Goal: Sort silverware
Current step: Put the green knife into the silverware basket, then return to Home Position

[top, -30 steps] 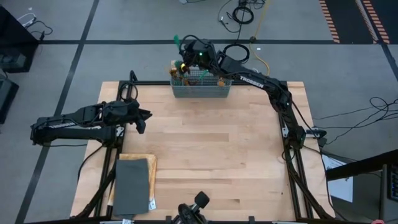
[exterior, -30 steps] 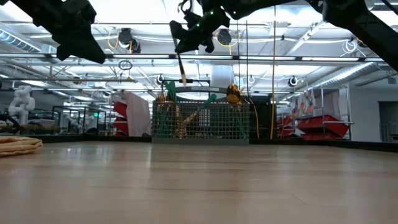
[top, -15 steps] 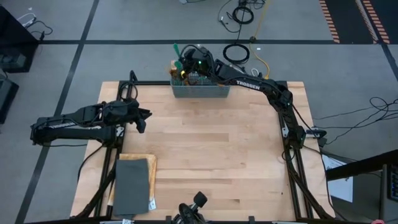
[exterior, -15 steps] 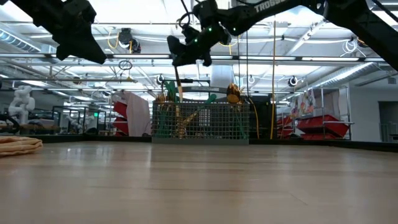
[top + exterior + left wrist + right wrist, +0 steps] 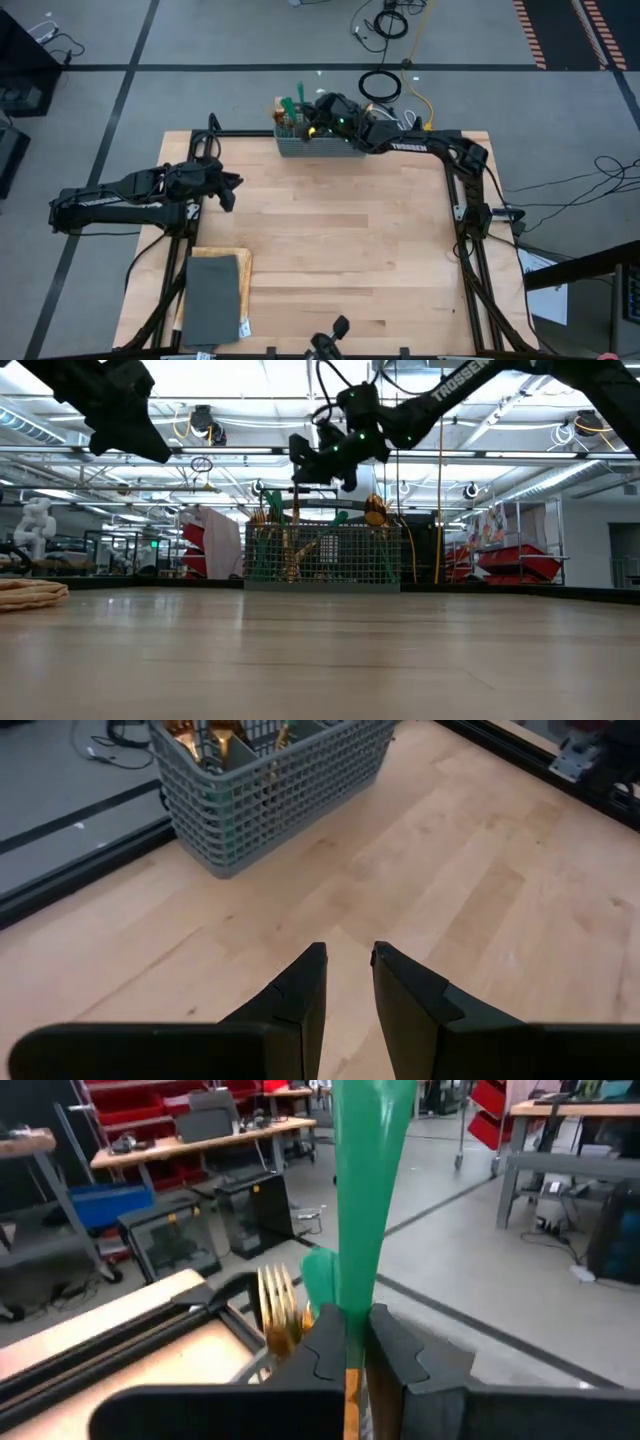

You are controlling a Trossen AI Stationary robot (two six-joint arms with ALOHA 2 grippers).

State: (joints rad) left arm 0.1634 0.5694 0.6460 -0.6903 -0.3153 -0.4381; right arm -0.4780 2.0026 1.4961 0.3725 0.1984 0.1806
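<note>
A grey wire mesh basket (image 5: pixel 332 150) stands at the table's far edge with silverware upright in it, gold heads up (image 5: pixel 375 510). My right gripper (image 5: pixel 350 1325) hovers just over the basket's left part (image 5: pixel 312 124), shut on one piece of silverware with a teal-green handle (image 5: pixel 297 104). A gold fork head (image 5: pixel 278 1315) stands beside it. My left gripper (image 5: pixel 348 970) waits open and empty above the table's left side (image 5: pixel 228 192), well short of the basket (image 5: pixel 270 800). My right gripper pinches the piece's green handle (image 5: pixel 352 1295) between its two fingers, which lie nearly level and across it, coming from the table's right. The handle stands upright above the fingers. A gold part (image 5: pixel 350 1400) shows below them, over the basket; whether it touches the basket is hidden.
A dark grey flat slab (image 5: pixel 212 297) lies on a tan pad (image 5: pixel 243 262) at the table's near left. Bare wood lies between it and the basket. Black frame rails (image 5: pixel 470 250) run along the table's right edge.
My right gripper has come down toward the basket and a little toward the table's near edge, tipping slightly further to nearly level. The piece it holds has gone down with it, still upright, its lower end now at the basket's top.
</note>
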